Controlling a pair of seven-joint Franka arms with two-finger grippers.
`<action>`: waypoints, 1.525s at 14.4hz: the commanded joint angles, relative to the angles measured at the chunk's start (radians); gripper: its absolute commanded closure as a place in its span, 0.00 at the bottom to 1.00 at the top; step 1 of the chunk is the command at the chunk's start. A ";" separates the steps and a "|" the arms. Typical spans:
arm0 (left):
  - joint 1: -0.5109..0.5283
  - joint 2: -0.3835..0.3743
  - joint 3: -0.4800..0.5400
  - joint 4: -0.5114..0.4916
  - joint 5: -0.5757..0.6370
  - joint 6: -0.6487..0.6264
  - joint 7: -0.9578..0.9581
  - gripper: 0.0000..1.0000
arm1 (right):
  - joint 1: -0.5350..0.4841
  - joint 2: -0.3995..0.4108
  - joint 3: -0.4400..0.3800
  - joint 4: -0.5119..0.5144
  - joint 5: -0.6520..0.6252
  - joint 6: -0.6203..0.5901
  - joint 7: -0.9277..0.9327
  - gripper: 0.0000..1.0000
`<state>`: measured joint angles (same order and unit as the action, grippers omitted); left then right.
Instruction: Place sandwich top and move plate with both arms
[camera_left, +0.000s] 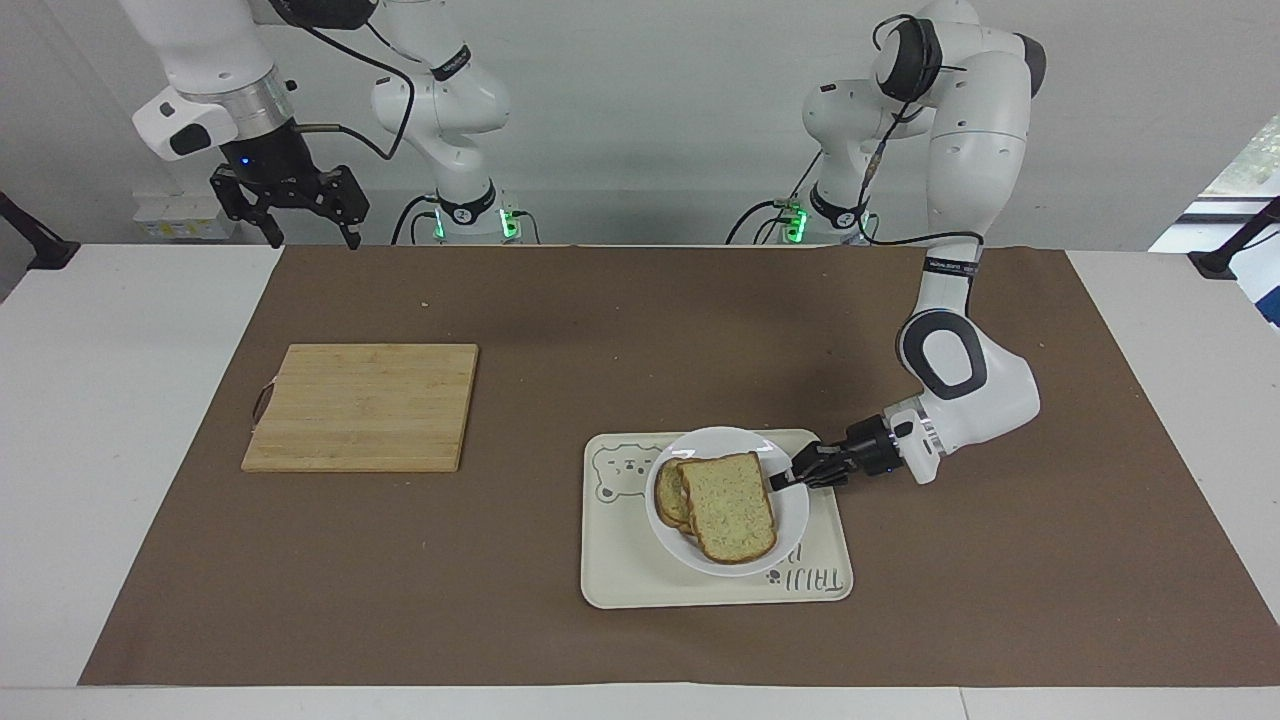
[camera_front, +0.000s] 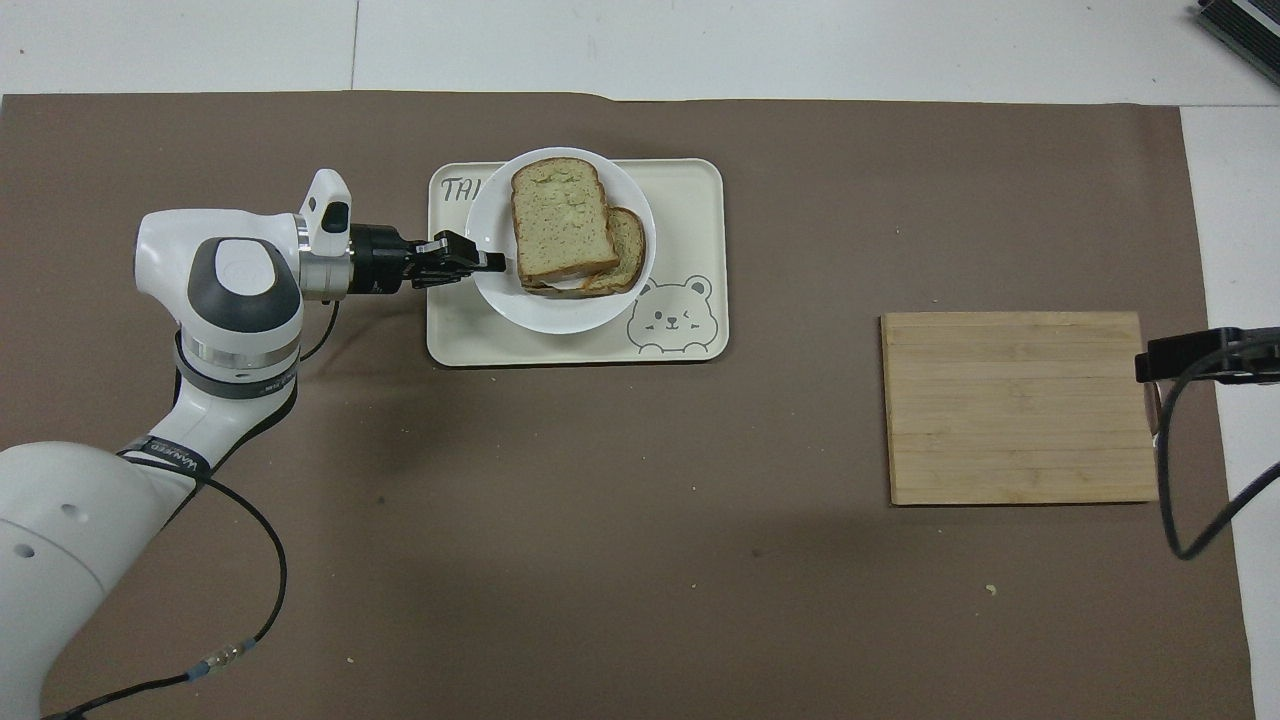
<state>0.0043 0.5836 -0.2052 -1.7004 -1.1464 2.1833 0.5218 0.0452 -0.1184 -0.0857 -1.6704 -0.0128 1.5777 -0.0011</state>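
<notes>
From my seat, reading the facing view from its left edge across, I find my right gripper (camera_left: 300, 215) first, hanging with its fingers spread apart and nothing between them, up in the air over the corner of the brown mat (camera_left: 560, 300) by its own base; that arm waits. Below it and out toward the middle of the table lies the wooden cutting board (camera_left: 362, 407), flat on the mat and bare. Next comes the cream tray (camera_left: 650, 580) with the bear drawing, and over it the plate (camera_left: 790, 520), which my left gripper (camera_left: 785, 477) holds by the rim on the side toward its own arm, fingers clenched on the edge. The plate sits tilted in the grip, its edge away from the fingers lower, and I cannot tell whether it touches the tray. On the plate, just off the fingertips, lies the sandwich top (camera_left: 727, 505), stacked on a second slice (camera_left: 670, 495) that peeks out on the side away from the gripper. Its long axis runs across the line of my gripper's reach, roughly along the robots' forward direction; in the overhead view the sandwich top (camera_front: 563, 220) shows its rounded end pointing away from the robots and its square end toward them.
</notes>
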 joint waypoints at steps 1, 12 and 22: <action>-0.027 0.007 0.001 0.024 0.042 0.027 -0.031 1.00 | -0.014 -0.018 0.004 -0.025 -0.009 0.019 -0.017 0.00; -0.053 -0.013 0.023 0.002 0.197 0.113 -0.043 0.53 | -0.013 -0.018 0.004 -0.025 -0.009 0.021 -0.016 0.00; -0.046 -0.250 0.164 -0.005 0.549 -0.034 -0.060 0.00 | -0.019 0.017 0.001 0.020 0.001 0.002 0.046 0.00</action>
<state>-0.0335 0.3848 -0.0614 -1.6894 -0.6560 2.1776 0.4838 0.0359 -0.1109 -0.0884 -1.6642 -0.0128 1.5790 0.0277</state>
